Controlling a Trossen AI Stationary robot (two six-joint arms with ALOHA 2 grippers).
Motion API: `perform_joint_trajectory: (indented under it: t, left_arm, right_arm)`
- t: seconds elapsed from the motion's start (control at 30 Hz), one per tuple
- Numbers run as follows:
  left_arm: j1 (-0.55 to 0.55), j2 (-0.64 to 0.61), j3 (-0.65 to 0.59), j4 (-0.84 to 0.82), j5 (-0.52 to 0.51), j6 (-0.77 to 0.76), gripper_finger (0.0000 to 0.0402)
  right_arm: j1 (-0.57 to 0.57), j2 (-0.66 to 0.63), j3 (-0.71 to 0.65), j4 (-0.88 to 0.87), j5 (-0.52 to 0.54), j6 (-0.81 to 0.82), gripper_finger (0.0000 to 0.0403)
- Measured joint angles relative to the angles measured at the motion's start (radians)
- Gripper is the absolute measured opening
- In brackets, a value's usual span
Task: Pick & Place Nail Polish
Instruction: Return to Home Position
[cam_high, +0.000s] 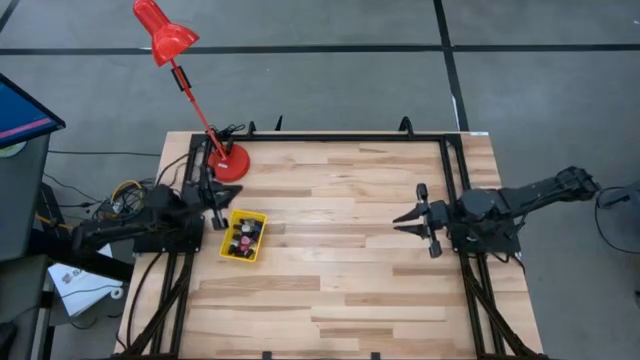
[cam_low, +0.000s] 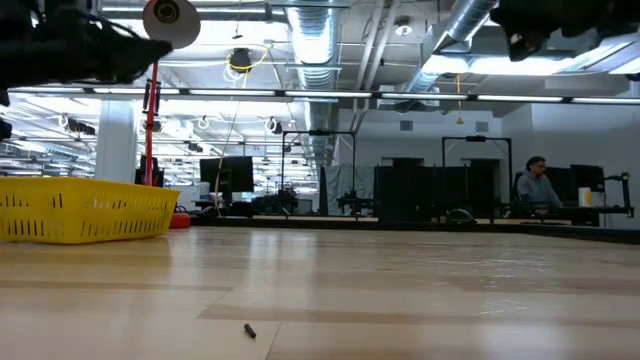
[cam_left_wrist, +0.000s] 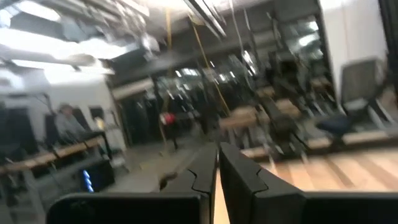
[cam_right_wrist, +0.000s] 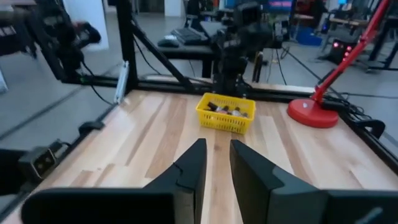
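Note:
Several small nail polish bottles (cam_high: 241, 238) lie inside a yellow basket (cam_high: 228, 247) that rests on the wooden table, left of centre. They also show in the right wrist view as the nail polish (cam_right_wrist: 227, 111) in the basket (cam_right_wrist: 225, 119). My left gripper (cam_high: 218, 218) is shut and hangs just left of the basket, pointing slightly upward into the room (cam_left_wrist: 217, 149). My right gripper (cam_high: 402, 222) hangs above the table's right part. It points level toward the basket, its fingers a little apart (cam_right_wrist: 217, 144) with nothing between them.
A red desk lamp stands with its base (cam_high: 230, 162) at the table's far left, just beyond the basket, and its head (cam_high: 165, 30) leans out past the far edge. A tiny dark piece (cam_low: 249, 329) lies on the boards near the front. Bare wood (cam_high: 330, 260) spans the middle.

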Motion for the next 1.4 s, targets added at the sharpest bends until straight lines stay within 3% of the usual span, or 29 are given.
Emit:
perform_joint_trajectory:
  t: [0.33,0.63,0.93,1.0,1.17,1.23,1.4]
  left_arm:
    - [-0.056,0.000,0.000,-0.263,0.000,0.000,0.0014]
    - [-0.092,0.000,0.001,-0.272,0.003,0.000,0.0014]
    - [-0.092,0.000,0.001,-0.273,0.002,0.000,0.0014]
    - [-0.092,0.000,0.001,-0.274,0.002,0.000,0.0014]
    - [-0.089,0.000,0.001,-0.275,0.002,0.000,0.0014]
    - [-0.089,0.000,0.001,-0.275,0.002,0.000,0.0014]
    - [-0.089,0.000,0.001,-0.276,0.001,0.000,0.0014]
  right_arm:
    - [0.046,-0.074,-0.143,0.129,0.028,-0.004,0.0063]
    - [0.068,-0.079,-0.405,0.515,0.035,-0.042,0.0063]
    - [0.058,-0.102,-0.412,0.544,0.081,-0.122,0.0061]
    - [0.050,-0.166,-0.383,0.495,0.084,-0.168,0.0056]
    - [0.034,-0.431,-0.291,0.055,0.110,-0.154,0.0022]
    - [0.039,-0.560,-0.286,-0.047,0.086,-0.142,0.0007]
    - [0.057,-0.543,-0.310,-0.053,0.068,-0.136,0.0010]
